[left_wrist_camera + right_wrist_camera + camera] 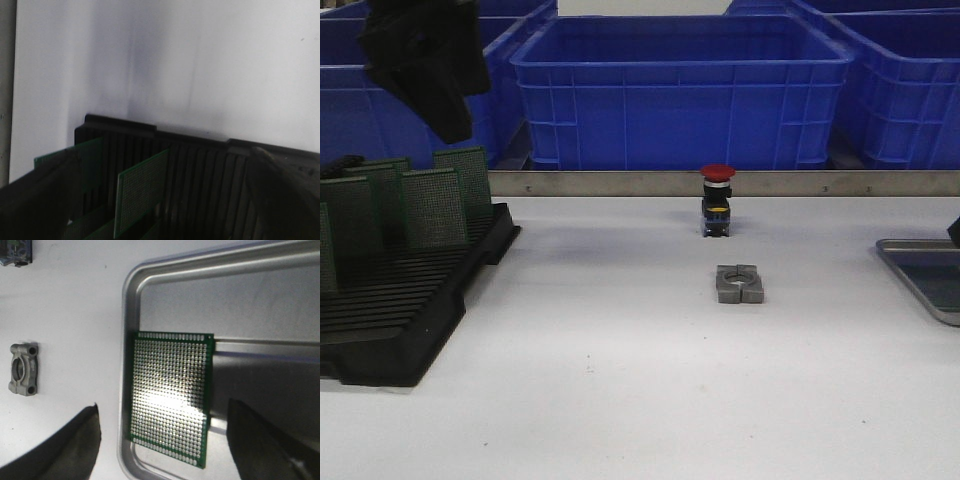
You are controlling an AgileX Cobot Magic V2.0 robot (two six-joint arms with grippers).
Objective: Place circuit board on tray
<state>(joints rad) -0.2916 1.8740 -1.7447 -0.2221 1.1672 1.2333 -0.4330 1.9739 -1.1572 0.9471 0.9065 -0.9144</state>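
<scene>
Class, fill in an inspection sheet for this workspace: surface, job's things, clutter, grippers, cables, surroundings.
Surface: white table, no spills seen.
Job's things: circuit board lies flat in the tray; more boards stand upright in the black rack.
Clutter: red push button and grey metal clamp mid-table.
Grippers: left gripper open above the rack; right gripper open above the tray, holding nothing.
Cables: nothing seen.
Surroundings: blue bins behind the table.

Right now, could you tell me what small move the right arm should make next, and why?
Probably lift the right pincer straight up and away. A circuit board already lies flat in the tray, the jaws stand open either side of it without gripping, and more boards wait in the rack.
</scene>
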